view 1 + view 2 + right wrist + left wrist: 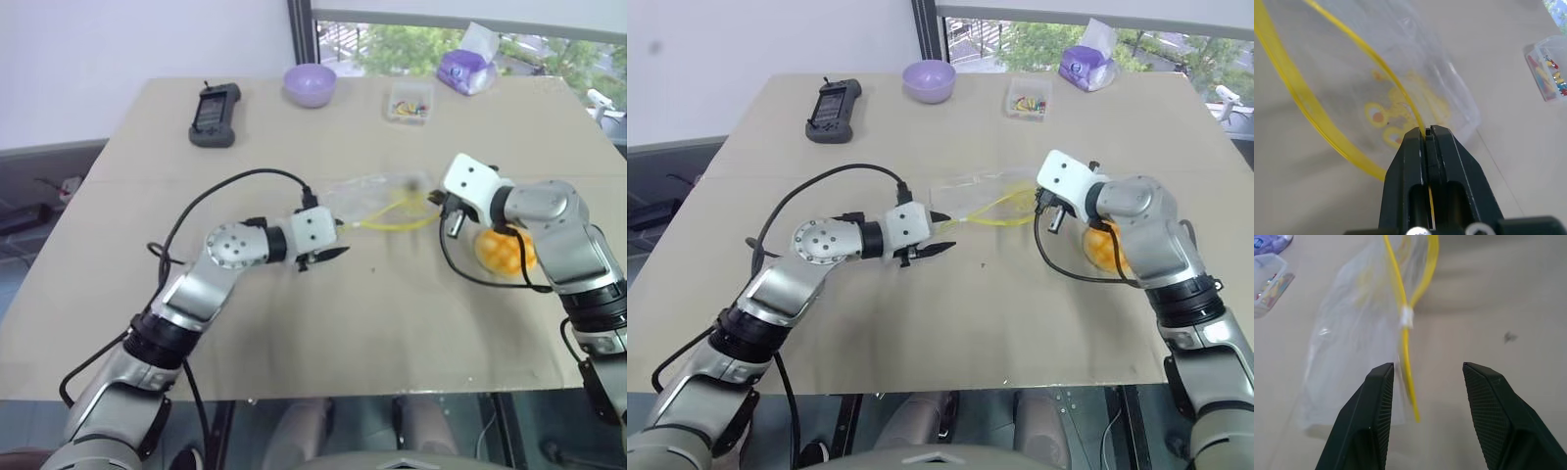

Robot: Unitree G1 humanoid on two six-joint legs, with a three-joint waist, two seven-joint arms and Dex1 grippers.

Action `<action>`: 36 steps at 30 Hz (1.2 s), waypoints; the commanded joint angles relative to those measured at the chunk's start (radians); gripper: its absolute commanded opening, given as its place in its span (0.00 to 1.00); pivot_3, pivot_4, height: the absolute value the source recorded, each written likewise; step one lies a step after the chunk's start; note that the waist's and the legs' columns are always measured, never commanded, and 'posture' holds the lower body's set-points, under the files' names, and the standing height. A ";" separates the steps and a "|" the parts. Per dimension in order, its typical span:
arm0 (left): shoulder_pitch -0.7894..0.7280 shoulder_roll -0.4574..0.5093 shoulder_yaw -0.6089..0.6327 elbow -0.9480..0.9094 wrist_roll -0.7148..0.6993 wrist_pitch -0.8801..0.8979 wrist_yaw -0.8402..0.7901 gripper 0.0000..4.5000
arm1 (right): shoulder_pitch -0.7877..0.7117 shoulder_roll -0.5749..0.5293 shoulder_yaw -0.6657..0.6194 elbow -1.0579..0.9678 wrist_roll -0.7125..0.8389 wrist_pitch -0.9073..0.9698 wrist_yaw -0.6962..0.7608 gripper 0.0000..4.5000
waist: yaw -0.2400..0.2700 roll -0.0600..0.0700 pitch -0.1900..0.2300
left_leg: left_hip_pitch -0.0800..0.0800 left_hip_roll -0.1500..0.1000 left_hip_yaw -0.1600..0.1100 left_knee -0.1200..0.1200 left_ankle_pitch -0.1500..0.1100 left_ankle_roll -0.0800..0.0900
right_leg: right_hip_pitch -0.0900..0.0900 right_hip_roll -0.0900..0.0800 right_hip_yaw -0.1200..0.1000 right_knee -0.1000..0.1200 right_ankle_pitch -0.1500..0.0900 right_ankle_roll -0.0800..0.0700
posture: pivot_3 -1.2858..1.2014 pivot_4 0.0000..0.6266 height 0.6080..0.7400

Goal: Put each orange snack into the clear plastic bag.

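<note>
While the right claw (1426,134) pinches one yellow zip strip of the clear plastic bag (377,196), its two black fingers are pressed together on that strip, and the bag's mouth hangs open in a loop of yellow beside them. That bag lies near the middle of the desk (323,313), stretched between the two arms, its crinkly body flat on the beige top and printed with a faint yellow design. At the bag's other end the left claw (1427,377) stands spread — its fingers (1376,416) are apart, with the tip of the yellow strip and a small white slider lying between and just ahead of them, and I cannot tell whether either finger touches the plastic. Behind the right wrist sits the orange snack (505,253), a round orange-yellow bun with a grid pattern on top, resting on the desk outside the bag and partly hidden by the arm and its black cable. Along the far edge of the desk are a black handheld device (214,115) on the left, a purple bowl (310,84), a small clear box of colourful bits (409,102) and a purple tissue pack (468,69) — all well apart from the bag.
</note>
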 commanded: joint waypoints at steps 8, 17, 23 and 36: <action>-0.019 -0.062 0.010 0.056 0.130 -0.157 0.054 0.53 | -0.038 -0.009 -0.007 -0.041 0.011 0.013 0.008 0.00 | -0.001 0.000 0.000 | 0.000 0.000 0.000 0.000 0.000 0.000 | -0.001 0.000 0.000 0.001 0.000 0.000 | 0.52 0.24 1.00; 0.013 -0.083 0.024 0.014 0.148 -0.178 0.047 0.53 | -0.030 0.001 -0.006 -0.056 0.013 0.040 -0.003 0.00 | -0.002 0.000 0.000 | 0.000 0.000 0.000 0.000 0.000 0.000 | -0.001 0.000 0.000 0.001 0.000 0.000 | 0.52 0.24 1.00; 0.019 -0.084 0.031 0.022 0.187 -0.191 0.067 0.53 | -0.020 0.007 -0.003 -0.068 0.014 0.055 -0.006 0.00 | -0.001 0.000 0.000 | 0.000 0.000 0.000 0.001 0.000 0.000 | -0.001 0.000 0.000 0.002 0.000 0.000 | 0.52 0.24 1.00; 0.025 -0.110 0.053 0.014 0.182 -0.178 0.084 0.05 | -0.017 0.005 0.001 -0.067 0.014 0.059 -0.005 0.00 | -0.001 0.000 0.000 | 0.000 0.000 0.000 0.001 0.000 0.000 | -0.001 0.000 0.000 0.002 0.000 0.000 | 0.52 0.24 1.00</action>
